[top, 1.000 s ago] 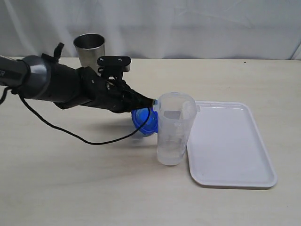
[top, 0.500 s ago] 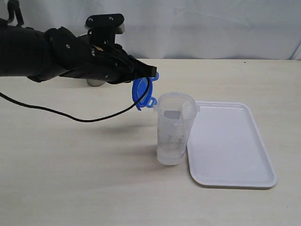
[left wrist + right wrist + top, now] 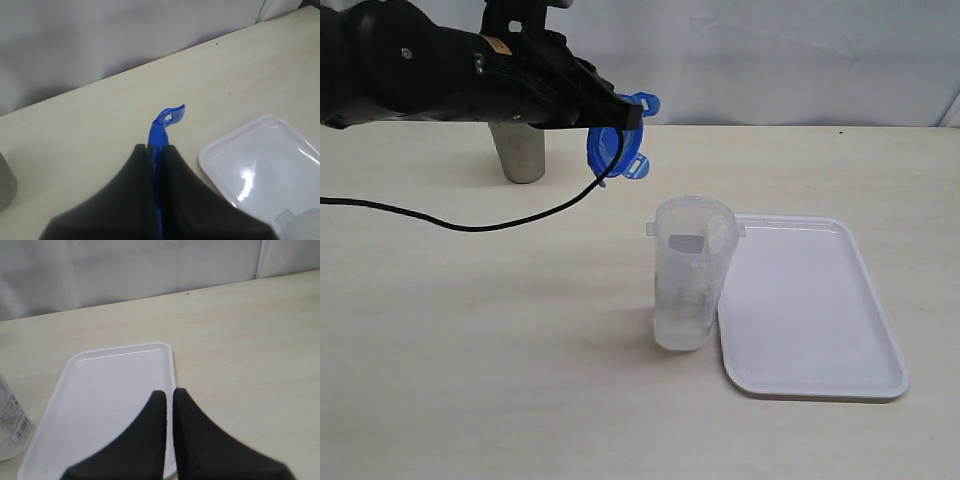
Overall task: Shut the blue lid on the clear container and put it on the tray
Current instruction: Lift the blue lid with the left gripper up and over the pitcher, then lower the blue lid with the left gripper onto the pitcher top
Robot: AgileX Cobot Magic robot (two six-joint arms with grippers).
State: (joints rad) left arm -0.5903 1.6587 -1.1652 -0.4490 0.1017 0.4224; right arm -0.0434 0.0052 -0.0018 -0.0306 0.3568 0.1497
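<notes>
The blue lid hangs in the air, pinched on edge by the left gripper, whose jaws are clamped on its rim. It sits up and to the left of the clear container, well apart from its open mouth. In the left wrist view the lid shows as a thin blue strip between the two dark fingers, with one snap flap poking out past the tips. The container stands upright and uncovered on the table, just beside the left rim of the white tray. The right gripper hovers short of the tray, pointing toward it, its jaws pressed together on nothing. Behind the left arm a steel cup stands partly hidden, and a black cable sags toward the tabletop.
</notes>
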